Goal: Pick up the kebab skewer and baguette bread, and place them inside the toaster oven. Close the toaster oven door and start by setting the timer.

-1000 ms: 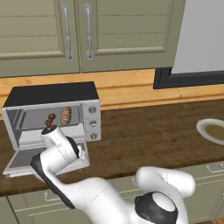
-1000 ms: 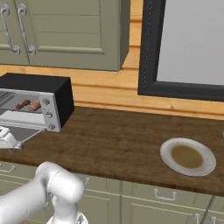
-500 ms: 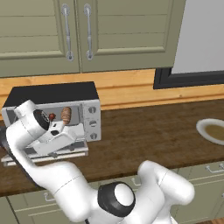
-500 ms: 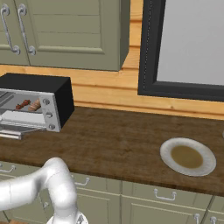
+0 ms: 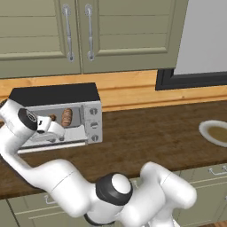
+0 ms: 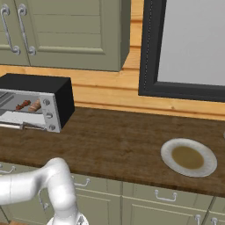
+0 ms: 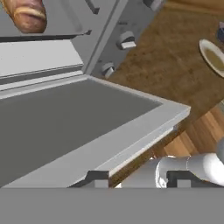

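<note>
while the toaster oven (image 5: 62, 116) stands on the dark wooden bench (image 5: 159, 137) against the wood-panelled wall, its door (image 7: 83, 131) hangs partly lowered, glass panel and silver frame tilted outward below the opening; the baguette bread (image 5: 66, 117) lies inside the cavity, and in the right base view the kebab skewer (image 6: 23, 105) lies beside it on the left, both within the oven; the hand (image 5: 55, 129) sits at the front of the oven just over the lowered door, and whether its fingers are apart or together cannot be told; three control knobs (image 5: 93, 125) run down the right of the oven front; a plate (image 6: 189, 157) with a brown centre rests well apart to the right on the bench, and green cabinets (image 5: 80, 35) hang above
</note>
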